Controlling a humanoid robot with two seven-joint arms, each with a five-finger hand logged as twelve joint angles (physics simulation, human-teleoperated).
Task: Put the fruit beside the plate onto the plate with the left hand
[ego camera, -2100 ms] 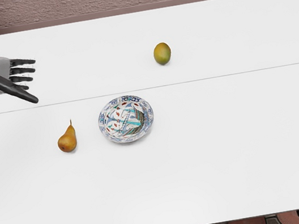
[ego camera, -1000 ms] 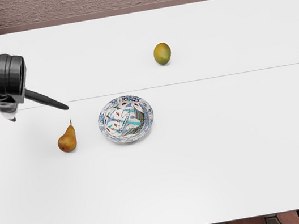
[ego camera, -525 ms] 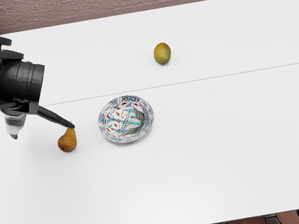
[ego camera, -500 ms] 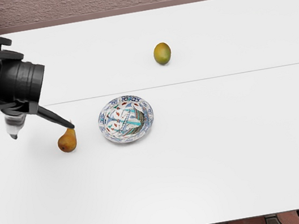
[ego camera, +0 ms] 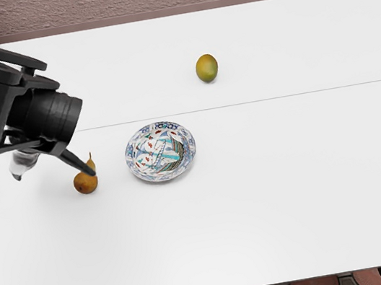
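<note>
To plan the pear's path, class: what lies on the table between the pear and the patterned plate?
Nothing: in the head view, only bare white table separates the pear from the plate.

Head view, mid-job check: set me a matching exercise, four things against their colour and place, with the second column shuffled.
Things:
1. pear
2. plate
3. round fruit
4. left arm

Colour and place:
A. green-yellow, on the far side of the table
B. dark, coming in from the left edge, reaching over the pear
C. patterned blue and white, near the table's middle
D. golden brown, on the table just left of the plate

Pairs: 1-D, 2-C, 3-A, 4-B.
</note>
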